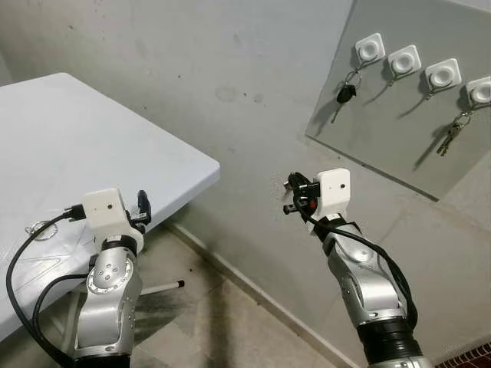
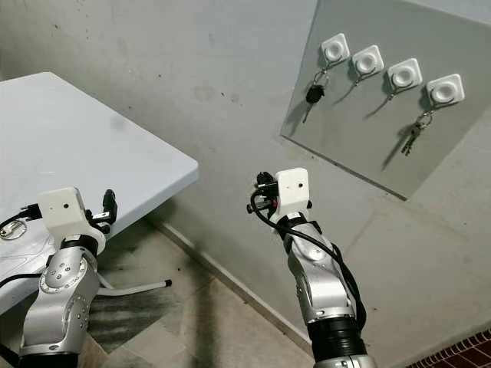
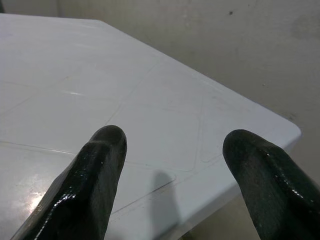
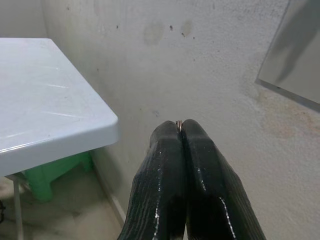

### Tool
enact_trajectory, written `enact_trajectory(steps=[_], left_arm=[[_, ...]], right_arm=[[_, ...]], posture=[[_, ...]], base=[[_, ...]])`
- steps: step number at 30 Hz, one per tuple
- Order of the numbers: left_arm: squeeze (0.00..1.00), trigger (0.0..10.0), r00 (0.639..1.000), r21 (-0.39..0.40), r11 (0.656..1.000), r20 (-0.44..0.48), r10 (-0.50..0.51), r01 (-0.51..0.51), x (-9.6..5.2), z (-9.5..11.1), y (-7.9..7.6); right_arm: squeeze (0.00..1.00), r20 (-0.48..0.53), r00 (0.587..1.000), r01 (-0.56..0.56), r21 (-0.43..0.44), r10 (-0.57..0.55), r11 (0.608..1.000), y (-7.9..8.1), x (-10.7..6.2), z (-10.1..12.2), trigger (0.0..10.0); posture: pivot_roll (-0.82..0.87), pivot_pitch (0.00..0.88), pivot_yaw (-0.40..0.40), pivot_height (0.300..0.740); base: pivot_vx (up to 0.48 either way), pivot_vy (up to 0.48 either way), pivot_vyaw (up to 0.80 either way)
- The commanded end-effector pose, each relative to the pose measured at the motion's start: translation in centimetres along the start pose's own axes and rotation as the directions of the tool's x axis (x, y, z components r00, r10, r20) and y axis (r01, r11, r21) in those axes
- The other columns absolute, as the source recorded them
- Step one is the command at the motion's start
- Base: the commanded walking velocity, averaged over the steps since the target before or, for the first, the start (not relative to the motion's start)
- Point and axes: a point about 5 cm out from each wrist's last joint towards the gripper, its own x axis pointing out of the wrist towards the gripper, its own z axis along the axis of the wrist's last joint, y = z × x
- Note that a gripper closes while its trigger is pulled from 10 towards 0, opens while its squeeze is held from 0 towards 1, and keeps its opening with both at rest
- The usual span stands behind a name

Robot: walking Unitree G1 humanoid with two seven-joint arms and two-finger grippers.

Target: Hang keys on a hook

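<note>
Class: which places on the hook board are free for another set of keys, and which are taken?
The second hook and third hook are free, between the black key, far left, and the key bunch, far right.

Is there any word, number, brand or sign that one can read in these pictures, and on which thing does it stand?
No readable text anywhere.
Hooks, board: plain, no label.
Keys: too small to tell any marking.
Table, wall: only stains, no writing.
</note>
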Motion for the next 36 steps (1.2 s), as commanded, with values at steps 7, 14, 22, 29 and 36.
enact_trajectory(steps=[7, 14, 22, 29, 36], left_arm=[[0.0, 10.0, 0.998, 0.036, 0.998, 0.002, -0.056, 0.056, 0.3, 0.3, -0.8], [0.0, 10.0, 0.995, 0.045, 0.994, -0.003, -0.101, 0.101, 1.1, 0.6, -1.6], [0.0, 10.0, 0.991, 0.053, 0.989, -0.013, -0.134, 0.135, 1.4, 0.6, -1.9], [0.0, 10.0, 0.991, 0.048, 0.99, -0.01, -0.136, 0.136, 1.1, 0.6, -1.8], [0.0, 10.0, 0.99, 0.051, 0.989, 0.0, -0.139, 0.138, 0.8, 0.5, -1.7]], right_arm=[[0.0, 0.017, 0.998, 0.066, 0.013, -0.066, 0.998, -0.5, -0.4, 0.1, 10.0], [0.0, 0.018, 0.993, 0.118, 0.019, -0.118, 0.993, -1.0, -1.2, -0.2, 10.0], [0.0, 0.024, 0.991, 0.133, 0.023, -0.134, 0.991, -1.1, -1.2, -0.1, 10.0], [0.0, 0.027, 0.993, 0.117, 0.018, -0.118, 0.993, -0.9, -1.0, 0.0, 10.0], [0.0, 0.025, 0.995, 0.101, 0.014, -0.101, 0.995, -0.7, -0.9, 0.0, 10.0]], posture=[[-0.08, 0.0, -0.034, 0.74], [-0.11, 0.0, -0.002, 0.74], [-0.11, 0.0, 0.0, 0.74], [-0.1, 0.0, -0.012, 0.74], [-0.09, 0.0, -0.019, 0.74]], base=[[0.0, 0.0, 0.0], [0.0, 0.0, 0.0], [0.0, 0.0, 0.0], [0.0, 0.0, 0.0], [0.0, 0.0, 0.0]])
